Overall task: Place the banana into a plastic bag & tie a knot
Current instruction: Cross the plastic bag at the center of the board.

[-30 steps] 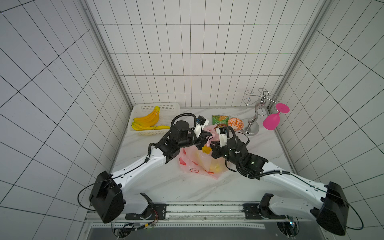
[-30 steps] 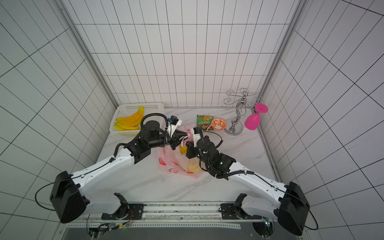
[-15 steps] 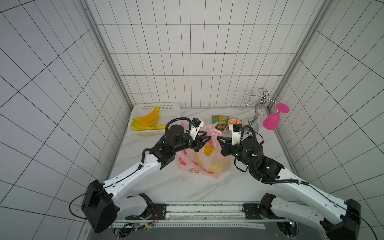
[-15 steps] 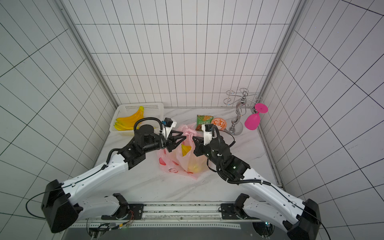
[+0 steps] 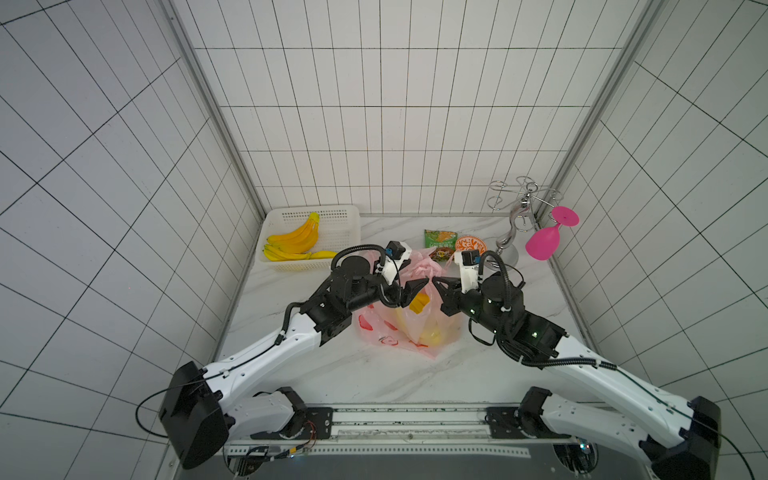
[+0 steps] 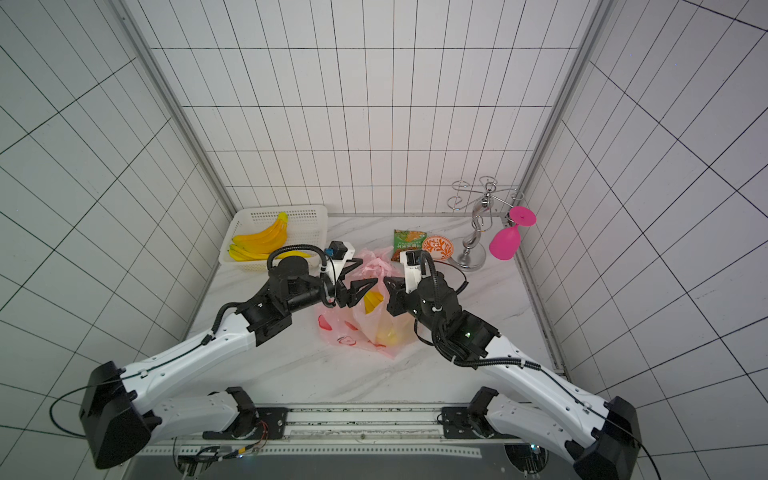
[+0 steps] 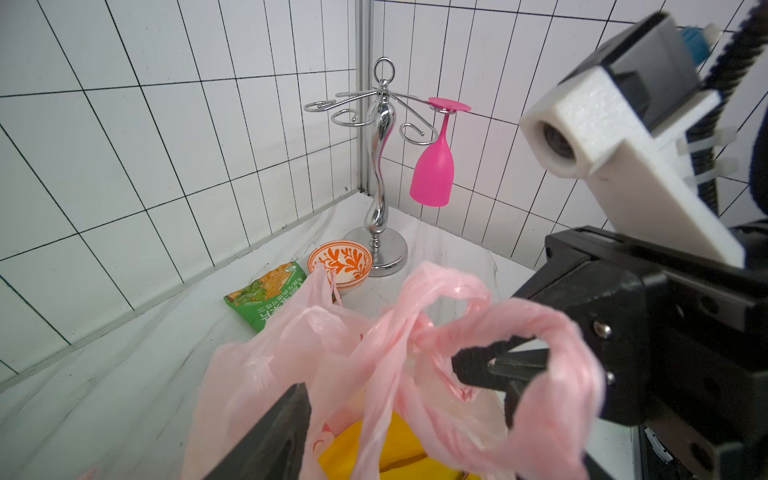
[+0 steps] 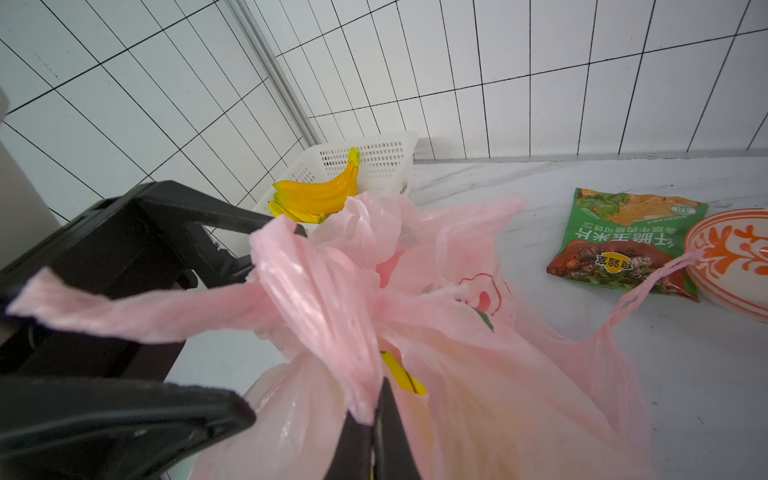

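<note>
The pink plastic bag (image 5: 388, 332) (image 6: 345, 332) sits mid-table with the yellow banana (image 5: 419, 302) (image 7: 395, 440) (image 8: 400, 374) inside. Its handles are twisted and crossed together above the mouth (image 8: 332, 286) (image 7: 415, 336). My right gripper (image 5: 434, 279) (image 6: 385, 279) (image 8: 372, 432) is shut on one handle strip. My left gripper (image 5: 417, 275) (image 6: 368, 271) faces it, open. A loose handle end (image 8: 124, 311) lies between its spread fingers (image 8: 199, 411) without being pinched. One left finger (image 7: 286, 424) shows beside the bag.
At the back left, a white basket (image 5: 349, 216) holds more banana bunches (image 5: 297, 241). Behind the bag lie a green snack packet (image 5: 439, 241) and an orange patterned bowl (image 5: 470, 243). At the back right, a chrome rack (image 5: 510, 237) carries a pink wine glass (image 5: 542, 243).
My left gripper has opened and let go of the bag handle. Both grippers have drawn apart over the bag, with the handles pulled together.
</note>
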